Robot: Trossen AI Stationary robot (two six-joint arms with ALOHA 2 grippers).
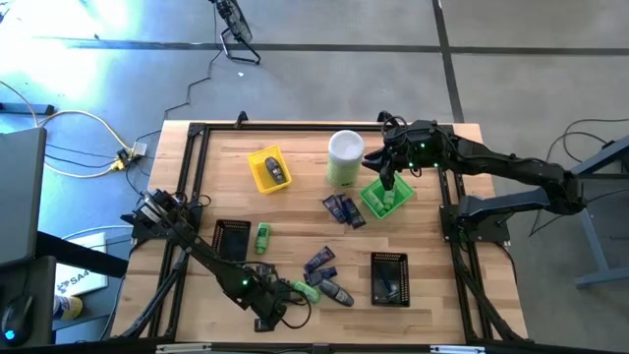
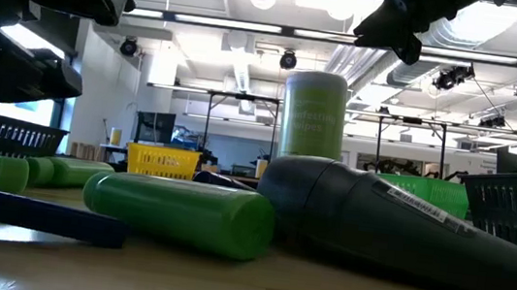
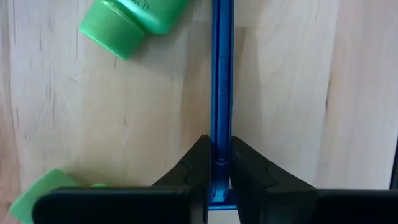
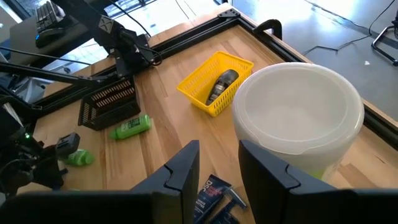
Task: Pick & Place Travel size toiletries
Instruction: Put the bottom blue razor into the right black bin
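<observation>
Two grippers concern us, and we begin at the near edge, about six o'clock on the table. Our left gripper (image 3: 217, 163) sits low there with its fingers (image 3: 193, 165) pinched together on a thin blue razor handle (image 3: 221, 81) that runs straight out between them. Just beside it lie green bottles (image 1: 308, 291), a dark grey oval piece (image 1: 339, 293) and dark navy packets (image 1: 319, 263). One more green bottle (image 1: 262, 237) lies at nine o'clock of the table's middle, next to a black mesh tray (image 1: 232, 239); another black tray (image 1: 389, 278) sits at four o'clock. Toward one o'clock, more navy packets (image 1: 344, 209) rest beside the green tray (image 1: 385, 197). Our right gripper (image 4: 217, 168) hangs above that tray, fingers apart and holding nothing. Farthest off stand the pale-green canister (image 1: 345, 157) and the yellow tray (image 1: 267, 168), which holds a grey piece.
</observation>
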